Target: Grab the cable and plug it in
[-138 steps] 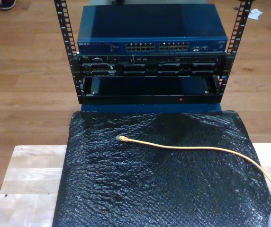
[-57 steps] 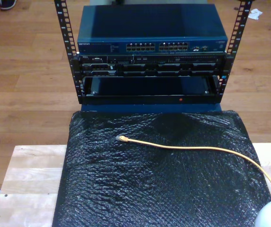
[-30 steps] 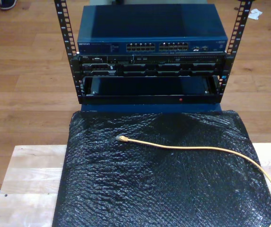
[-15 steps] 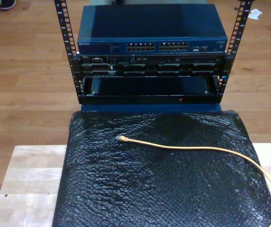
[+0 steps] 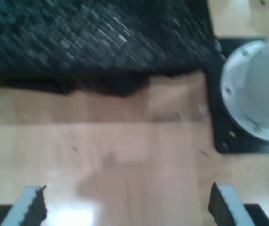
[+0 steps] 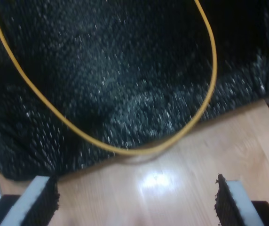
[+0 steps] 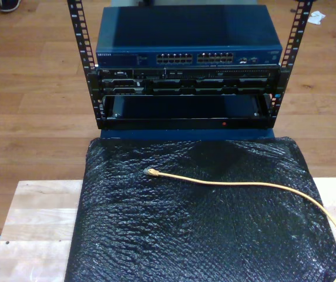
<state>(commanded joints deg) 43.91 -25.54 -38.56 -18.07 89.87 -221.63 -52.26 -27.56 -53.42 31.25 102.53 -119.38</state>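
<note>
While the rack (image 7: 185,64) waits beyond the black mat (image 7: 197,223), the cable (image 7: 244,184) lies slack across it, plug (image 7: 150,173) unheld; both robot grippers (image 5: 125,207) (image 6: 134,205) hang wide-jawed over tabletop (image 6: 181,165), so a grab mid-cable risks a misaimed plug.

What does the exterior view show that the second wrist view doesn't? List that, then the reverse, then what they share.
Exterior view adds: the rack, the blue switch in it, and the plug lying on the mat.
Second wrist view adds: my second gripper, fingers wide apart over bare wood, and the cable looping past the mat's edge.
Both: cable, mat, table.
</note>
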